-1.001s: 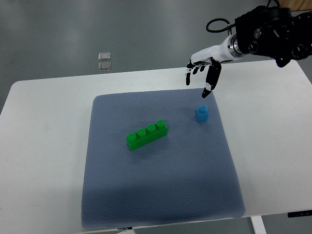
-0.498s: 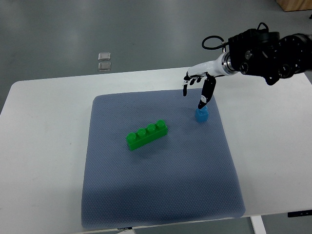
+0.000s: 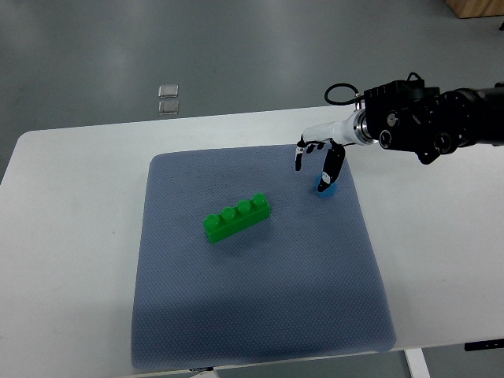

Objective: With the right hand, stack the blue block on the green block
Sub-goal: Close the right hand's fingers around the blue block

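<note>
Two blocks lie on the blue-grey mat (image 3: 260, 315), which covers the middle of the white table (image 3: 71, 236). Green block (image 3: 237, 217): long brick with four studs on top, set at a slant near the mat's centre, nothing on it. Blue block (image 3: 324, 186): small, single piece, toward the mat's far right corner, well apart from the green one and resting on the mat. Right hand (image 3: 321, 156) reaches in from the right edge on a white forearm with a black wrist housing behind it. It is directly over the blue block; one dark finger (image 3: 331, 167) points down and overlaps the block's top, touching or nearly so, while the other fingers are spread loosely toward the left, clear of the block. From this angle I cannot tell whether the fingers have closed around the block; it looks more like contact than a full grasp. A black cable loops above the wrist. Left arm does not show. Beyond the table's far edge, two small square tiles (image 3: 168, 99) lie on the grey floor.
</note>
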You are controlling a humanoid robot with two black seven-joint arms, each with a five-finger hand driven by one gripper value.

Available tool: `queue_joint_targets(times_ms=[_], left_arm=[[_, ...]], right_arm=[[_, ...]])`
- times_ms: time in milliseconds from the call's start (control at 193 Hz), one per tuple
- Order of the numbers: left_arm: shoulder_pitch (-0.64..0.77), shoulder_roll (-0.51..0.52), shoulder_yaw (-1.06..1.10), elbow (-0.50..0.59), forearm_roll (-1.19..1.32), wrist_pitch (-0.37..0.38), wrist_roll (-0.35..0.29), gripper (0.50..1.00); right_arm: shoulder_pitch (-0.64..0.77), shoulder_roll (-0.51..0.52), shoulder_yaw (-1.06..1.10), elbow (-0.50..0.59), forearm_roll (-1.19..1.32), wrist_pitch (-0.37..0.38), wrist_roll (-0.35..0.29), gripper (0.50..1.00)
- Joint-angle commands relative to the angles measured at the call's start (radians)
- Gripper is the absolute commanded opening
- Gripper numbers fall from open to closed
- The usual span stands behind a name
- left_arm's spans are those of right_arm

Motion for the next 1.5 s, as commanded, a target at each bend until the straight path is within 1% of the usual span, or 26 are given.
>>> queue_joint_targets(times_ms=[0, 26, 62, 145, 182, 254, 353, 425, 451, 498, 503, 763, 768, 809, 897, 975, 1037, 1043, 1053, 1141, 1177, 1240, 1286, 1494], left_arm=[[0.000, 0.000, 0.000, 0.000, 0.000, 0.000, 0.000, 1.000], [0.000, 0.000, 0.000, 0.000, 0.000, 0.000, 0.000, 1.000], [-0.001, 0.000, 0.000, 0.000, 0.000, 0.000, 0.000, 1.000], [0.000, 0.000, 0.000, 0.000, 0.000, 0.000, 0.000, 1.000], [0.000, 0.000, 0.000, 0.000, 0.000, 0.000, 0.000, 1.000], [0.000, 0.000, 0.000, 0.000, 0.000, 0.000, 0.000, 1.000], [0.000, 0.000, 0.000, 0.000, 0.000, 0.000, 0.000, 1.000], [0.000, 0.000, 0.000, 0.000, 0.000, 0.000, 0.000, 1.000], [0.000, 0.000, 0.000, 0.000, 0.000, 0.000, 0.000, 1.000], [0.000, 0.000, 0.000, 0.000, 0.000, 0.000, 0.000, 1.000], [-0.001, 0.000, 0.000, 0.000, 0.000, 0.000, 0.000, 1.000], [0.000, 0.000, -0.001, 0.000, 0.000, 0.000, 0.000, 1.000], [-0.001, 0.000, 0.000, 0.000, 0.000, 0.000, 0.000, 1.000], [-0.001, 0.000, 0.000, 0.000, 0.000, 0.000, 0.002, 1.000], [0.000, 0.000, 0.000, 0.000, 0.000, 0.000, 0.000, 1.000], [0.000, 0.000, 0.000, 0.000, 0.000, 0.000, 0.000, 1.000], [0.000, 0.000, 0.000, 0.000, 0.000, 0.000, 0.000, 1.000], [0.000, 0.000, 0.000, 0.000, 0.000, 0.000, 0.000, 1.000], [0.000, 0.000, -0.001, 0.000, 0.000, 0.000, 0.000, 1.000], [0.000, 0.000, 0.000, 0.000, 0.000, 0.000, 0.000, 1.000], [0.000, 0.000, 0.000, 0.000, 0.000, 0.000, 0.000, 1.000], [-0.001, 0.000, 0.000, 0.000, 0.000, 0.000, 0.000, 1.000], [0.000, 0.000, 0.000, 0.000, 0.000, 0.000, 0.000, 1.000], [0.000, 0.000, 0.000, 0.000, 0.000, 0.000, 0.000, 1.000]], right_arm=[[-0.008, 0.003, -0.001, -0.002, 0.000, -0.015, -0.013, 0.899], [-0.008, 0.003, -0.003, -0.002, 0.000, -0.018, -0.014, 0.895], [-0.009, 0.003, -0.007, -0.002, 0.000, -0.022, -0.014, 0.875], [-0.013, 0.003, -0.016, -0.002, 0.000, -0.022, -0.016, 0.862], [-0.014, 0.003, -0.018, -0.002, -0.002, -0.022, -0.017, 0.840], [-0.016, 0.003, -0.018, -0.002, -0.002, -0.022, -0.020, 0.838], [-0.022, 0.003, -0.023, -0.002, -0.002, -0.023, -0.025, 0.799], [-0.022, 0.001, -0.024, -0.002, 0.000, -0.023, -0.026, 0.793], [-0.023, 0.001, -0.024, -0.002, 0.000, -0.023, -0.028, 0.783], [-0.023, 0.001, -0.024, -0.002, 0.000, -0.023, -0.028, 0.782], [-0.026, 0.003, -0.024, -0.002, 0.000, -0.023, -0.028, 0.772], [-0.042, 0.009, -0.026, -0.002, -0.003, -0.043, -0.029, 0.756], [-0.043, 0.012, -0.038, -0.002, -0.003, -0.045, -0.032, 0.742], [-0.046, 0.012, -0.049, -0.002, -0.003, -0.048, -0.034, 0.731], [-0.049, 0.012, -0.053, -0.004, -0.003, -0.061, -0.034, 0.725], [-0.049, 0.012, -0.053, -0.004, -0.003, -0.061, -0.034, 0.711], [-0.049, 0.012, -0.053, -0.004, -0.003, -0.061, -0.034, 0.711], [-0.049, 0.012, -0.053, -0.004, -0.010, -0.063, -0.034, 0.697], [-0.049, 0.012, -0.053, -0.004, -0.010, -0.063, -0.034, 0.695], [-0.049, 0.014, -0.055, -0.004, -0.013, -0.063, -0.034, 0.690], [-0.049, 0.014, -0.058, -0.004, -0.016, -0.065, -0.034, 0.678], [-0.049, 0.014, -0.059, -0.004, -0.016, -0.065, -0.034, 0.678], [-0.051, 0.014, -0.061, -0.004, -0.017, -0.065, -0.032, 0.662], [-0.052, 0.014, -0.061, -0.005, -0.017, -0.066, -0.031, 0.654]])
